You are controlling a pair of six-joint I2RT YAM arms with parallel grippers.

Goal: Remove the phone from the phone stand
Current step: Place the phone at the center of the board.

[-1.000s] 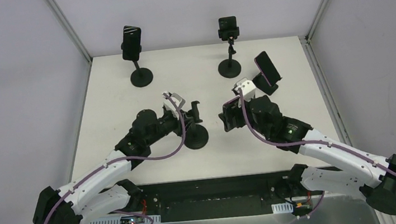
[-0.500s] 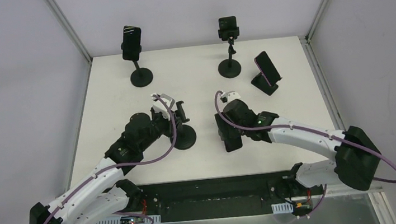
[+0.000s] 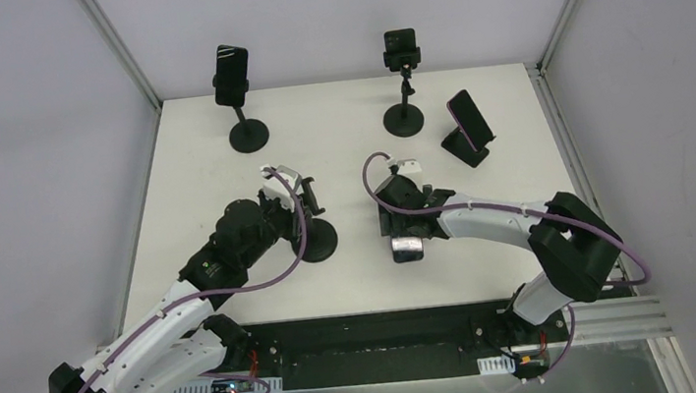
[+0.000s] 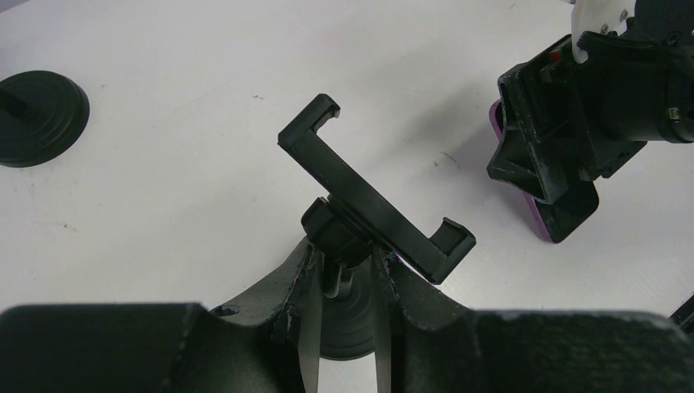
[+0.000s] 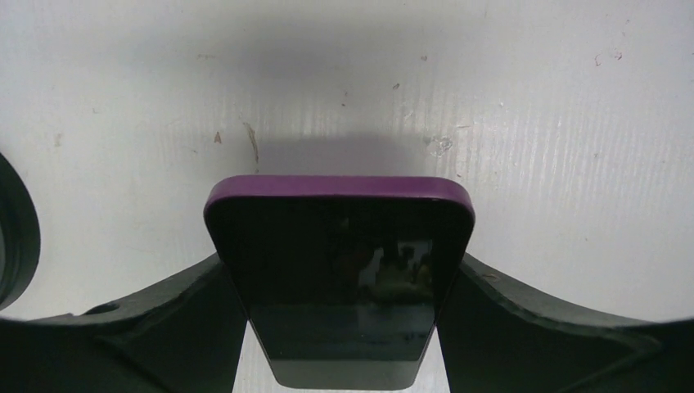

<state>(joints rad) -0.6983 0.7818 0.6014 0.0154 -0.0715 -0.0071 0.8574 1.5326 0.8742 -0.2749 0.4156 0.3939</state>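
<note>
- Phone in a purple case (image 5: 340, 278), its dark glass screen facing up, is out of the cradle near the middle of the white desk (image 3: 336, 129).
- Right end effector (image 3: 403, 235) pinches the phone by its long edges, low over the desk. Whether the phone touches the surface cannot be told.
- Black round-based phone stand (image 4: 372, 214) stands just left of the phone, with its clamp cradle tilted.
- Left end effector (image 4: 344, 327) is pressed together around the stand's stem, below the cradle.
- Along the far side are a tall black pole stand with a phone (image 3: 235, 91) on the left, a second pole stand with a phone (image 3: 400, 62) in the middle, and a low stand with a leaning phone (image 3: 468, 128) on the right.
</note>
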